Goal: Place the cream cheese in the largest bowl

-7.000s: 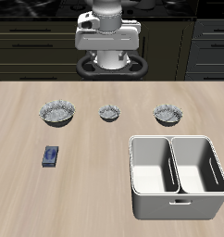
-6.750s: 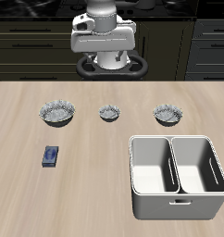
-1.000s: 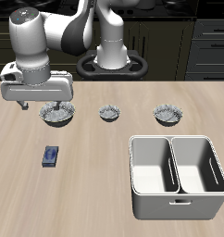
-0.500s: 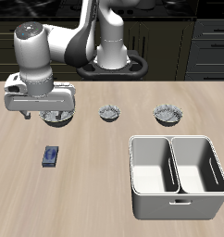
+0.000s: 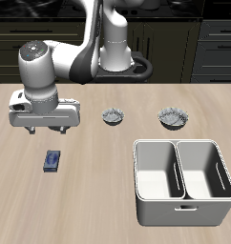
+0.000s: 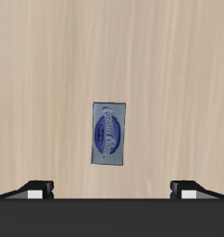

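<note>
The cream cheese (image 5: 52,160) is a small flat dark blue box lying on the wooden table left of its middle. It also shows in the wrist view (image 6: 107,133), with its grey-blue patch facing up. My gripper (image 5: 46,131) hangs open and empty above the table, just behind the box and apart from it. Both fingertips (image 6: 35,188) show spread wide in the wrist view. The largest bowl is hidden behind my hand in the exterior view.
The smallest speckled bowl (image 5: 112,116) and the medium one (image 5: 172,117) stand in a row farther back. A white two-compartment bin (image 5: 182,181) stands near the front edge, away from the box.
My arm has swung from the base over to the largest bowl's side and has come down and forward, so it now covers that bowl and hangs close to the cream cheese.
</note>
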